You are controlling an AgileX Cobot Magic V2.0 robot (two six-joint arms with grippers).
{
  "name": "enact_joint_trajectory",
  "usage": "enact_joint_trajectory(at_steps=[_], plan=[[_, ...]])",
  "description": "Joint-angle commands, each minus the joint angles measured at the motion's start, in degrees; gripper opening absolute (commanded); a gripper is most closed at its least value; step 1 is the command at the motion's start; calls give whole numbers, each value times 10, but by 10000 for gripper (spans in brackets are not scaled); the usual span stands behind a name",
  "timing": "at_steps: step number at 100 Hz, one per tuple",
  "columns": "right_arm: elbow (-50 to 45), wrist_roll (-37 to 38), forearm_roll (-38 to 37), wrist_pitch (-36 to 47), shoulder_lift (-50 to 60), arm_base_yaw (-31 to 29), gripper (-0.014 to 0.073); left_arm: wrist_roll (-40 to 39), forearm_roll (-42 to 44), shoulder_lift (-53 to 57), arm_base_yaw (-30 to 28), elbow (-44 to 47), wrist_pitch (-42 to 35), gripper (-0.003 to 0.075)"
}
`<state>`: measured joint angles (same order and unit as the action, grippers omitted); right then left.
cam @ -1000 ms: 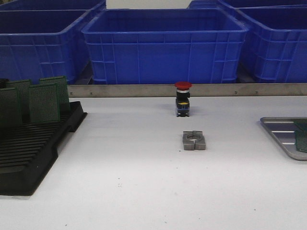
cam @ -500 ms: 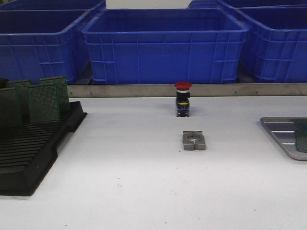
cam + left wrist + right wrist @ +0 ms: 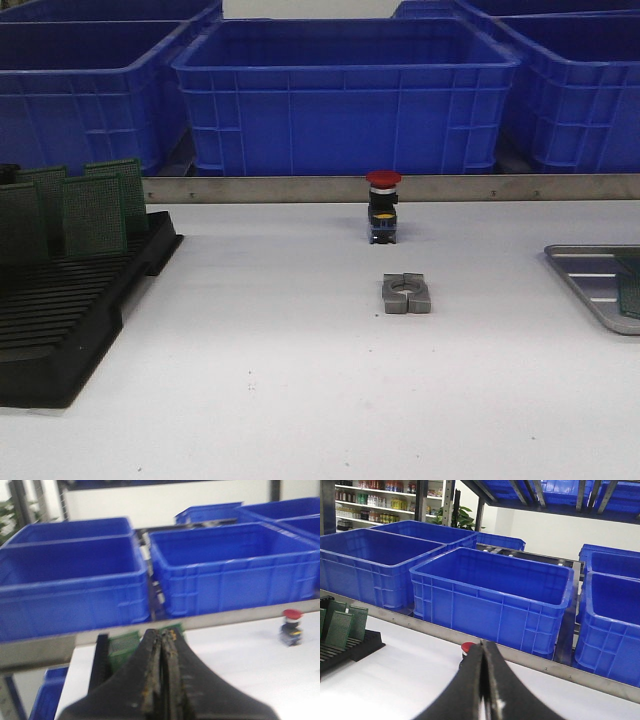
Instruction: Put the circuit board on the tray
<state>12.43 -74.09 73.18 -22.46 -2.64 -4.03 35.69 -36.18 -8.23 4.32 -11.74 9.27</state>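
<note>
Several green circuit boards (image 3: 92, 215) stand upright in a black slotted rack (image 3: 60, 320) at the table's left. The silver-grey tray (image 3: 585, 275) lies at the right edge, cut off by the frame, with a green board (image 3: 630, 285) lying in it. Neither gripper shows in the front view. My left gripper (image 3: 163, 636) is shut and empty, held above the table with the racked boards (image 3: 124, 647) just beyond it. My right gripper (image 3: 483, 647) is shut and empty, and the racked boards (image 3: 341, 622) lie far off to its side.
A red-capped push button (image 3: 382, 205) stands mid-table at the back, and a grey metal clamp block (image 3: 406, 294) lies in front of it. Big blue crates (image 3: 345, 95) line the back behind a metal rail (image 3: 300, 188).
</note>
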Motion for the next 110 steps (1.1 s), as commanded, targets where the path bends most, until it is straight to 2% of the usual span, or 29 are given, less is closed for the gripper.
enact_joint_trajectory(at_steps=[1, 6, 11, 18, 28, 33, 40, 68, 110], plan=[[15, -3, 17, 12, -6, -1, -60, -191, 164, -7, -1, 11, -59, -20], [15, -3, 17, 12, -6, -1, -60, -304, 269, -7, -2, 32, -77, -20], [15, -3, 17, 12, -6, -1, -60, -374, 334, -7, -4, 56, -111, -20], [15, -3, 17, 12, -6, -1, -60, -414, 365, -3, -18, 91, -160, -20], [15, -3, 17, 12, -6, -1, -60, -416, 362, 25, -45, 133, -166, -20], [15, -3, 17, 12, -6, -1, -60, -418, 365, 51, -54, 130, -93, -20], [15, -3, 17, 12, -6, -1, -60, -418, 367, 92, -60, 132, -44, -20], [15, -3, 17, 8, -5, -1, -60, -419, 349, 102, -59, 132, 35, -20], [15, -3, 17, 8, -5, -1, -60, -412, 346, 102, -59, 131, 32, -20]])
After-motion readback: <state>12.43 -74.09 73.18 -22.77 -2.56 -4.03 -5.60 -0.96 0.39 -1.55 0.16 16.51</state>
